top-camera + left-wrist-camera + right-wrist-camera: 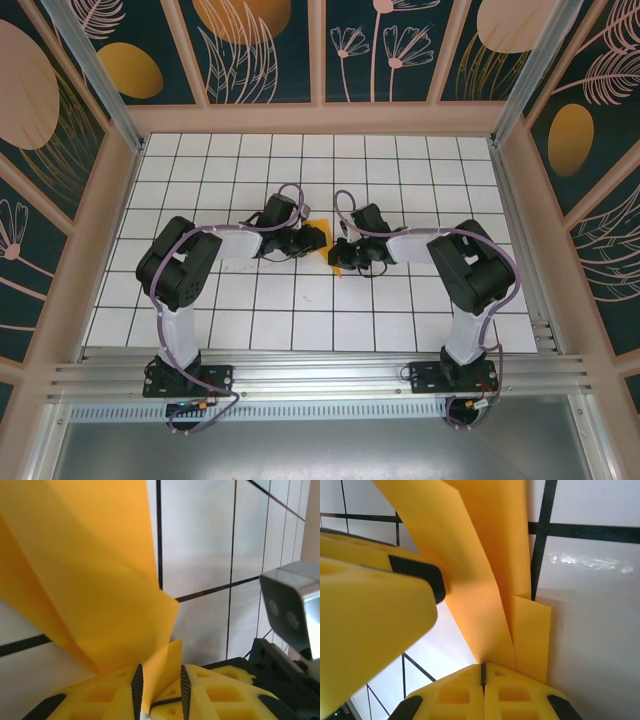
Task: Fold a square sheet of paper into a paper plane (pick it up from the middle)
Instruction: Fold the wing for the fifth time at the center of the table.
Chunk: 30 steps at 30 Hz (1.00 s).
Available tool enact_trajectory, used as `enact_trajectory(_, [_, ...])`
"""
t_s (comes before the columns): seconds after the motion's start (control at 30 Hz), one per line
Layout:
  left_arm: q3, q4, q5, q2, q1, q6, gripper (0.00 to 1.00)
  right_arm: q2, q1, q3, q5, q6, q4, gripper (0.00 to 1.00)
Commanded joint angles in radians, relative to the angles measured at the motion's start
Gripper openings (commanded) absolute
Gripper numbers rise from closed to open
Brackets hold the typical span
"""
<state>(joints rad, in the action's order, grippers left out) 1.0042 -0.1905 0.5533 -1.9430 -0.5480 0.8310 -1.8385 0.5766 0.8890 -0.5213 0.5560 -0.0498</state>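
The right tool [482,672] is clenched on the folded paper [485,570]; the left tool [159,687] has another flap between slightly parted pads. The sheet rests between them on the desk [300,310], mid-grid. It looks light, limp, easily creased or torn: best gripped along folded edges.

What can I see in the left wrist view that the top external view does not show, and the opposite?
Left wrist view: the folded paper seen close, its layers entering the narrow gap of the left end effector, with the other arm's grey camera housing beside it. Top external view: both whole arms, the right end effector, the tiled table and the patterned walls. Both: orange-yellow paper between the arms on white tiles.
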Motion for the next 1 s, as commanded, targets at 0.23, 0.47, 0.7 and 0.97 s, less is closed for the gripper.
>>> enact_trajectory(0.23, [0.034,0.061,-0.036,-0.066,-0.01,-0.061,0.27,-0.058,-0.006,-0.01,0.025,0.009,0.089,0.05])
enact_trajectory(0.47, [0.118,0.168,-0.156,-0.1,-0.007,-0.114,0.26,-0.057,-0.004,-0.036,0.03,-0.018,0.134,0.05])
enact_trajectory(0.7, [0.201,0.23,-0.191,-0.122,0.024,-0.174,0.26,-0.037,-0.001,-0.092,0.023,-0.041,0.171,0.05])
enact_trajectory(0.97, [0.267,0.275,-0.184,-0.161,0.081,-0.251,0.28,-0.038,-0.002,-0.119,0.03,-0.037,0.157,0.05])
